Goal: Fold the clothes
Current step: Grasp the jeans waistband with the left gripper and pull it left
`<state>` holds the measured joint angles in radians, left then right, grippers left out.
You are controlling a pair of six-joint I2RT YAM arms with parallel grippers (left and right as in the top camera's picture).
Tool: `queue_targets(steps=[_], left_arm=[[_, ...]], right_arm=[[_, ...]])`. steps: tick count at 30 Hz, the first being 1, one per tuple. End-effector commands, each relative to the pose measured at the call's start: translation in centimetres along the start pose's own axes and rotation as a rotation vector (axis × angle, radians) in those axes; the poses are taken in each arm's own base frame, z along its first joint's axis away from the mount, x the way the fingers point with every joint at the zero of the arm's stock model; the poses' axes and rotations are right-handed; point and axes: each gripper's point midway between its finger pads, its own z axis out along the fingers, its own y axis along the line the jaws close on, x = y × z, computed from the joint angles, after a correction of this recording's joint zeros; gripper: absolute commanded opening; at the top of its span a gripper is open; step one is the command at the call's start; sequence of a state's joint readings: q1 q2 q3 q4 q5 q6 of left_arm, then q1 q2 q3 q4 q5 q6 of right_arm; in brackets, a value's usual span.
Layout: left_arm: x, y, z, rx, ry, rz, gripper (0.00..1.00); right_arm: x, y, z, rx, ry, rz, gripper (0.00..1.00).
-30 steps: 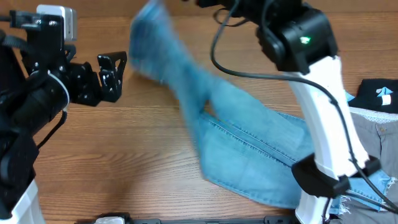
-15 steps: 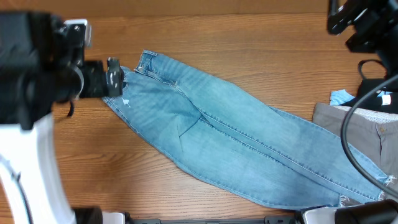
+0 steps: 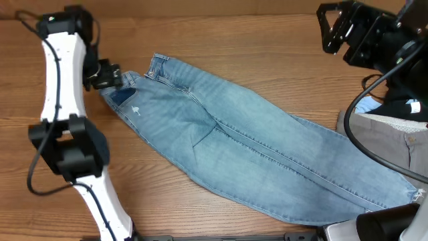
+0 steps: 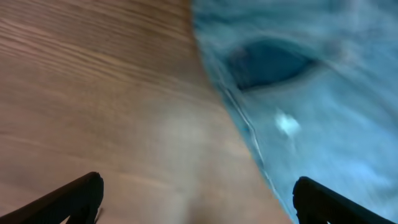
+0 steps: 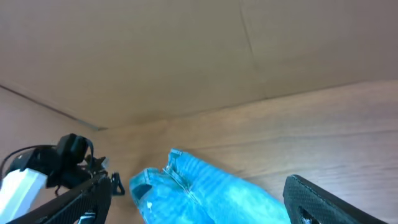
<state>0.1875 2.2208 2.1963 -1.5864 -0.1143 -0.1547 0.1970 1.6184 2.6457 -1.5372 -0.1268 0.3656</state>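
The light-blue jeans (image 3: 254,147) lie flat and stretched diagonally on the wooden table, with the waist at upper left and the frayed hems at lower right. My left gripper (image 3: 110,75) is open and empty, just left of the waist corner. In the left wrist view its jaws (image 4: 199,199) hang wide apart over bare wood, with the denim (image 4: 311,93) to their right. My right gripper (image 3: 332,30) is open and empty, raised at upper right. In the right wrist view its jaws (image 5: 199,196) frame the jeans' waist (image 5: 205,186) far below.
Grey trousers (image 3: 388,144) lie at the right edge, partly under the jeans' leg ends. A black top (image 3: 401,107) and a light-blue scrap (image 3: 366,104) lie behind them. My left arm (image 3: 57,80) reaches up the left side. A cardboard wall (image 5: 186,50) stands behind the table.
The jeans, lifted and swinging a second ago, now lie flat and released. My left gripper is coming down by the waist corner. My right arm has pulled back to the upper right.
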Motion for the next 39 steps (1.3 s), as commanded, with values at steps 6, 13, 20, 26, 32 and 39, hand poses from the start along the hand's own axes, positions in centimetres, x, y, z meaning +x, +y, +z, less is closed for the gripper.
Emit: queue_targets(steps=[6, 13, 20, 26, 32, 39], left_arm=[[-3.6, -1.7, 9.8, 0.501, 0.117, -0.041, 1.00], [-3.8, -3.8, 11.9, 0.611, 0.131, 0.034, 0.72], [-4.3, -0.1, 7.8, 0.629, 0.089, -0.053, 0.04], [-1.7, 15.4, -2.1, 0.492, -0.145, -0.357, 0.04], [2.7, 23.3, -7.9, 0.467, -0.318, -0.558, 0.26], [5.3, 23.8, -12.4, 0.530, -0.419, -0.601, 0.66]], right_arm=[[1.3, -0.5, -0.6, 0.019, 0.048, 0.010, 0.92], [1.7, -0.8, -0.1, 0.029, 0.068, 0.013, 0.92], [2.3, -3.7, 1.8, 0.182, 0.109, 0.018, 0.92], [3.8, -5.2, 5.5, 0.240, 0.211, 0.027, 0.89], [4.1, -5.5, 6.4, 0.249, 0.233, 0.029, 0.92], [5.6, -6.8, 8.4, 0.296, 0.304, 0.032, 1.00]])
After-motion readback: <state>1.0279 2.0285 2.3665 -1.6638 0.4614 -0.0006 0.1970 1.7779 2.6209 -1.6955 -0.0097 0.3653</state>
